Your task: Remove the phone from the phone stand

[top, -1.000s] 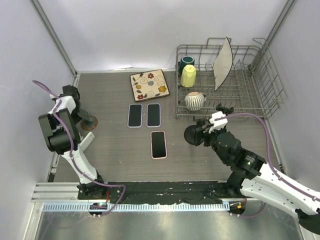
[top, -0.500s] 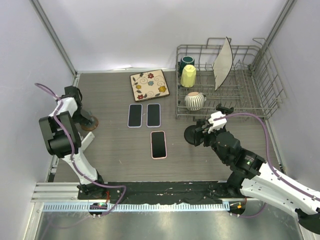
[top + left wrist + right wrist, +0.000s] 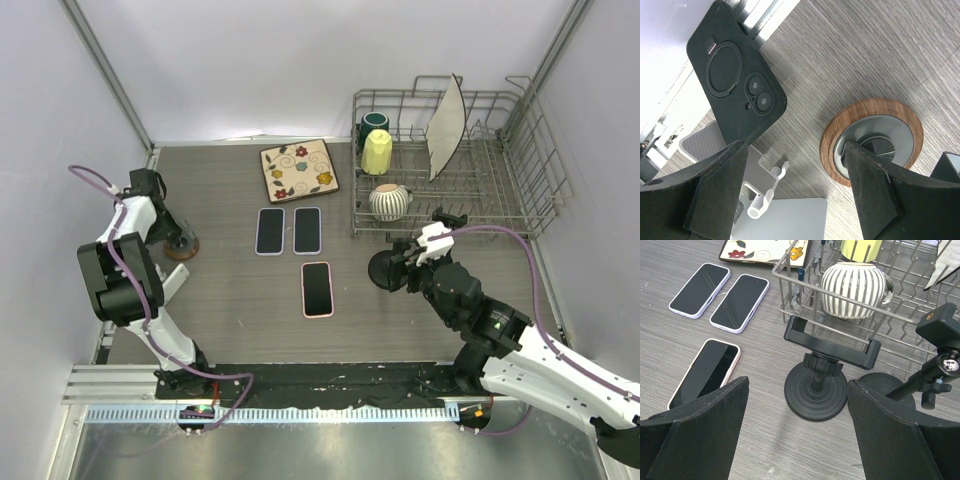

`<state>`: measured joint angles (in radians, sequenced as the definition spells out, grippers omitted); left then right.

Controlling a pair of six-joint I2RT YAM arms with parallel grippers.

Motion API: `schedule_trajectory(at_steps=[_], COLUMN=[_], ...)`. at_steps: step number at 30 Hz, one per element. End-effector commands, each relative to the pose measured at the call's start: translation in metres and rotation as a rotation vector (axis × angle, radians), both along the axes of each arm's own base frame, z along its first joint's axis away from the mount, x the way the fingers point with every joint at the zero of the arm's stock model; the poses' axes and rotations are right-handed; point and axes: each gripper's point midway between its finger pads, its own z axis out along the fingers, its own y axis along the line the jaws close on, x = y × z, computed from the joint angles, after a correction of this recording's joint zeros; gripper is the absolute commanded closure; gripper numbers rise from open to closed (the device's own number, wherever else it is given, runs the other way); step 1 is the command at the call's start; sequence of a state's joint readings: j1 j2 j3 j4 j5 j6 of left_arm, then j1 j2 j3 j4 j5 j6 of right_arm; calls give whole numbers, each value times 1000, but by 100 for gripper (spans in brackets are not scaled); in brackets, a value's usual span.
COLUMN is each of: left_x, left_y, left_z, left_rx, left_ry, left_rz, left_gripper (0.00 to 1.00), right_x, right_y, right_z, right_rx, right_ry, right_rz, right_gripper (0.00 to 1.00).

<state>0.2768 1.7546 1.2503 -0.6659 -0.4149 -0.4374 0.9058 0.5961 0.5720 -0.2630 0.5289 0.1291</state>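
A black phone (image 3: pixel 735 95) shows its back and camera lenses near the table's left edge rail; its lower end is hidden behind one finger of my left gripper (image 3: pixel 795 150). To the right of it stands a phone stand (image 3: pixel 872 140) with a round wooden base and a bare metal disc, also seen from above (image 3: pixel 181 246). The left gripper (image 3: pixel 150 197) is open, with only tabletop and part of a white-and-grey stand between its fingers. My right gripper (image 3: pixel 797 385) hangs open above a black clamp stand (image 3: pixel 816 390) whose clamp holds nothing.
Three phones lie face up mid-table: two lilac ones (image 3: pixel 270 230) (image 3: pixel 307 230) and a pink one (image 3: pixel 317 288). A dish rack (image 3: pixel 520 210) with a striped cup (image 3: pixel 389 201), mugs and a plate stands back right. A floral mat (image 3: pixel 299 170) lies behind. Another black stand base (image 3: pixel 885 390) is beside the clamp stand.
The left wrist has shifted slightly toward the middle of the table and its jaws have spread a little wider. The right arm has not moved.
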Motion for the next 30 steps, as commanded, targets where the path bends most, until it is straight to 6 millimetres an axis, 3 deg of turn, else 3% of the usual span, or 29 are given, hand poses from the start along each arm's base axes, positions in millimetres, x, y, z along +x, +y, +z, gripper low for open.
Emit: schedule_trajectory(at_steps=[1, 14, 19, 30], left_x=[4, -19, -31, -28], left_y=[-2, 30, 42, 46], left_z=[6, 21, 13, -13], left_rx=[12, 137, 126, 97], left_ry=[-22, -12, -10, 45], left_rz=[-4, 102, 149, 139], left_gripper=[16, 15, 15, 20], right_x=[2, 0, 0, -2], right_y=[4, 2, 1, 0], right_z=[28, 30, 30, 31], right_rx=[49, 55, 56, 60], right_ry=[-51, -54, -58, -62], right_rz=[11, 12, 10, 14], right_gripper=[15, 16, 16, 16])
